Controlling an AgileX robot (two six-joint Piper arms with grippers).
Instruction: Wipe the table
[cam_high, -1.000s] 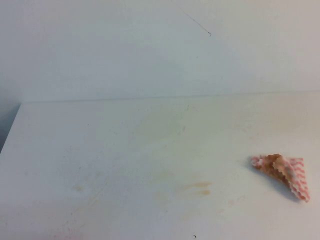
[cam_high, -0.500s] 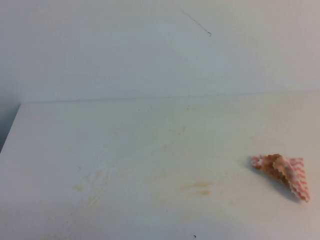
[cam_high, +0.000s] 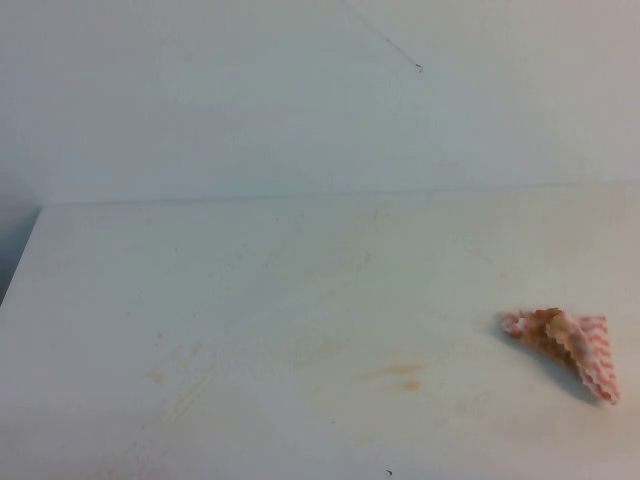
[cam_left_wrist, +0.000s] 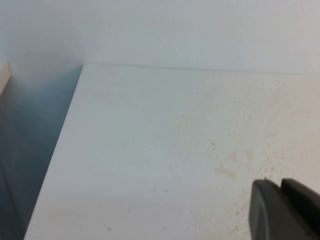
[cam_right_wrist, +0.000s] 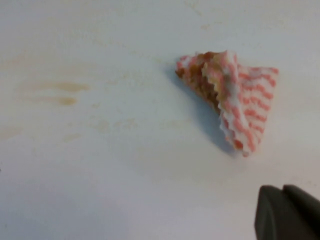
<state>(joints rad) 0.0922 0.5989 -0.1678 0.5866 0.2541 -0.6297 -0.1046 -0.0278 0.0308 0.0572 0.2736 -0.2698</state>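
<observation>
A plain white, matt wall (cam_high: 250, 100) rises straight behind the worktop (cam_high: 200, 300) and fills the upper part of the high view. It meets the worktop's far edge in one level line. High on the wall, right of middle, a thin dark hairline (cam_high: 385, 38) slants down to a small dark dot (cam_high: 418, 68). Along the worktop's left edge lies a shadowed grey-blue gap (cam_high: 12, 250), dimmer than the wall above it. The left wrist view shows this gap as a broad bluish band, darkening toward the near side. A narrow pale beige strip (cam_left_wrist: 4, 75) stands at the gap's outer side.
</observation>
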